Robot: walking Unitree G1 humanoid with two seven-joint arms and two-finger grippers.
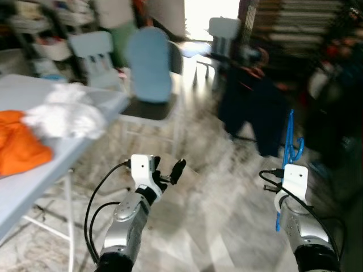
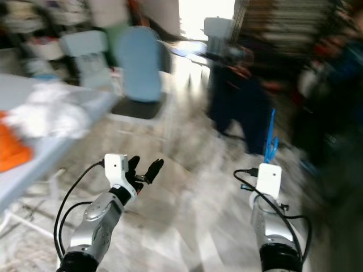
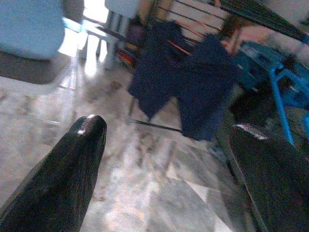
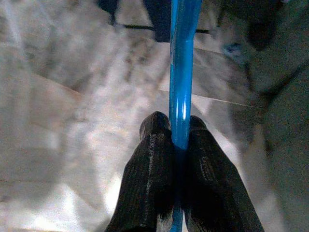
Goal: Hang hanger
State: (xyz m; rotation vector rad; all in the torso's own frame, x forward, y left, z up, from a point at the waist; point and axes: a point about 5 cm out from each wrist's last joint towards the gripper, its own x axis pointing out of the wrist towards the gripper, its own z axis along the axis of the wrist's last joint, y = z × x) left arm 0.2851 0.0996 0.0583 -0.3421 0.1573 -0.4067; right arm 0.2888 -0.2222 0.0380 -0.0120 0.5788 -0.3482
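My right gripper point(image 4: 177, 126) is shut on a blue plastic hanger point(image 4: 181, 72), which stands up from it at the lower right point(image 1: 292, 141). The hanger's hook end rises in front of dark navy clothes point(image 1: 254, 105) hanging on a drying rack ahead. The same navy clothes point(image 3: 186, 84) show in the left wrist view, over the rack's bars. My left gripper point(image 1: 169, 171) is held out low at the left, open, with nothing between its fingers point(image 3: 72, 164). The head views are blurred.
A white folding table point(image 1: 34, 181) at the left carries an orange cloth point(image 1: 20, 144) and a white cloth point(image 1: 68, 116). A light blue chair point(image 1: 148, 68) stands beyond it. More chairs and shelves lie further back. Pale marble floor point(image 1: 215, 209) stretches ahead.
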